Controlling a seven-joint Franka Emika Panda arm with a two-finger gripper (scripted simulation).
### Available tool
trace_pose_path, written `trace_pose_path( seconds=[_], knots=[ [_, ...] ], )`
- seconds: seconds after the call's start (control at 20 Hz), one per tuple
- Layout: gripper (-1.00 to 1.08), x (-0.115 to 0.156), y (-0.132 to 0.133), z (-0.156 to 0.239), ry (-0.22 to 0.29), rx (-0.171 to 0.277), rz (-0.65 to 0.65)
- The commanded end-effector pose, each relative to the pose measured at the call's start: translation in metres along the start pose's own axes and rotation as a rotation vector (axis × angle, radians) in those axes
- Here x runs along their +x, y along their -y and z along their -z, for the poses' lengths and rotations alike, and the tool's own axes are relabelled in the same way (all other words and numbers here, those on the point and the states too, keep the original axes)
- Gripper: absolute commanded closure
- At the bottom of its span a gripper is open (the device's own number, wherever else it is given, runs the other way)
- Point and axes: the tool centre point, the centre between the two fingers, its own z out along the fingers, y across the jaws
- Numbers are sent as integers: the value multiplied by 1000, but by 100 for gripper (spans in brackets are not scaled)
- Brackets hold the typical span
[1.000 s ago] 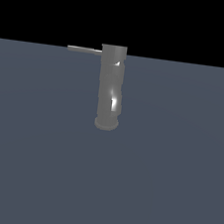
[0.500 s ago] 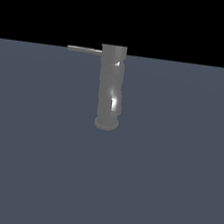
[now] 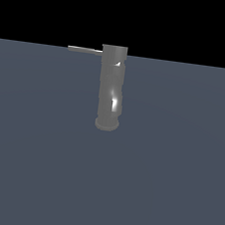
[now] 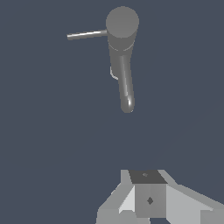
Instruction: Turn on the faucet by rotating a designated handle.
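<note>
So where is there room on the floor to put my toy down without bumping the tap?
Nearly everywhere. The only thing standing on the grey floor is the faucet, with its thin handle poking toward the exterior view's left. The wide patches in front of its round foot and off to both sides are bare. Just stay away from under the handle.

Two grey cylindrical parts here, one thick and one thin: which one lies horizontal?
The handle: a slim straight rod sticking sideways from the top of the faucet, toward the exterior view's left. The faucet body is the thick upright cylinder on a wider round foot.
</note>
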Motion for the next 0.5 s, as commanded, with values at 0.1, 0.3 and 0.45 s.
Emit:
trace_pose_path(
  seconds=[0.1, 0.3, 0.45],
  knots=[
    [108, 21, 5, -4, 11, 28, -80],
    [108, 45, 11, -10, 26, 53, -173],
    [108, 63, 16, -17, 39, 68, -246]
  ],
)
